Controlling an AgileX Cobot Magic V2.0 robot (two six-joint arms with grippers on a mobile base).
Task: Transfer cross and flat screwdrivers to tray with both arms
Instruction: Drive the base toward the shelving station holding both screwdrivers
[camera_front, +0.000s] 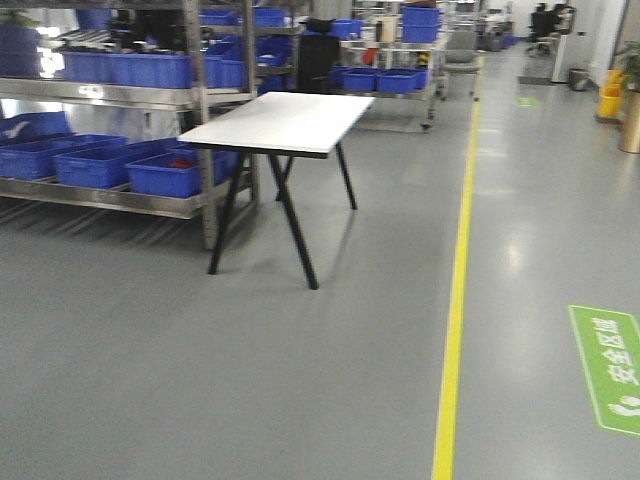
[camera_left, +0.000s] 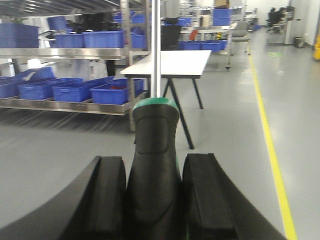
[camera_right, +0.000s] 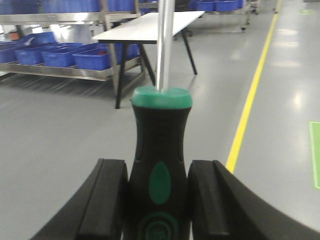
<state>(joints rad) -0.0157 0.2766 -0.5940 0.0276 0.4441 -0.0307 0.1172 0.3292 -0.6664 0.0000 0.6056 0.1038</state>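
My left gripper (camera_left: 154, 197) is shut on a screwdriver (camera_left: 155, 150) with a black handle and green collar; its silver shaft points straight up out of the frame. My right gripper (camera_right: 157, 200) is shut on a second screwdriver (camera_right: 160, 150) with a black-and-green handle and an upright silver shaft. Both are held in the air above the grey floor. The grey metal tray is out of view in every view. Neither gripper shows in the front view.
A white table (camera_front: 280, 120) on black legs stands ahead on the left, and also shows in the left wrist view (camera_left: 170, 62) and the right wrist view (camera_right: 150, 25). Steel shelves with blue bins (camera_front: 100, 165) are behind it. A yellow floor line (camera_front: 458, 290) runs on the right.
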